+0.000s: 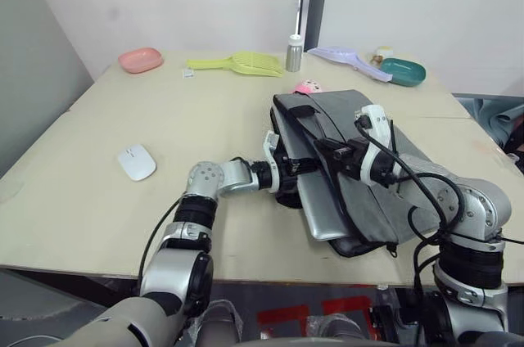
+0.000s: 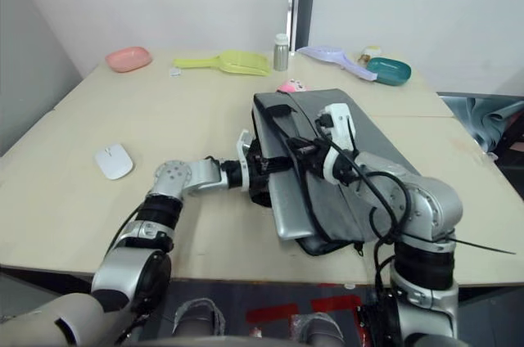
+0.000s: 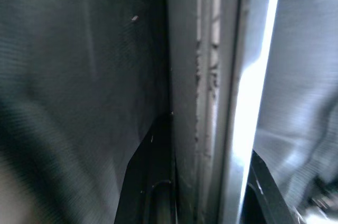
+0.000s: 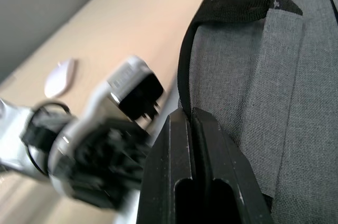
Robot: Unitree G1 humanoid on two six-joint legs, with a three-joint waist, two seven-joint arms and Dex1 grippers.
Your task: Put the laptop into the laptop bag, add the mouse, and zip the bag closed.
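Observation:
The grey laptop bag (image 1: 378, 200) lies on the table at centre right. The silver laptop (image 1: 321, 209) sits partly inside it, its near-left edge sticking out of the opening. My left gripper (image 1: 300, 165) reaches in from the left and is shut on the laptop's edge (image 3: 208, 76), one finger (image 3: 150, 182) on each side. My right gripper (image 4: 191, 115) is shut on the black-trimmed edge of the bag's opening, holding the top flap up. The white mouse (image 1: 137, 161) lies apart on the table to the left.
Along the far edge stand a pink dish (image 1: 140, 60), a yellow scoop (image 1: 237, 62), a metal bottle (image 1: 293, 52), a lilac scoop (image 1: 348, 60) and a teal dish (image 1: 403, 71). A pink toy (image 1: 308, 86) lies just behind the bag.

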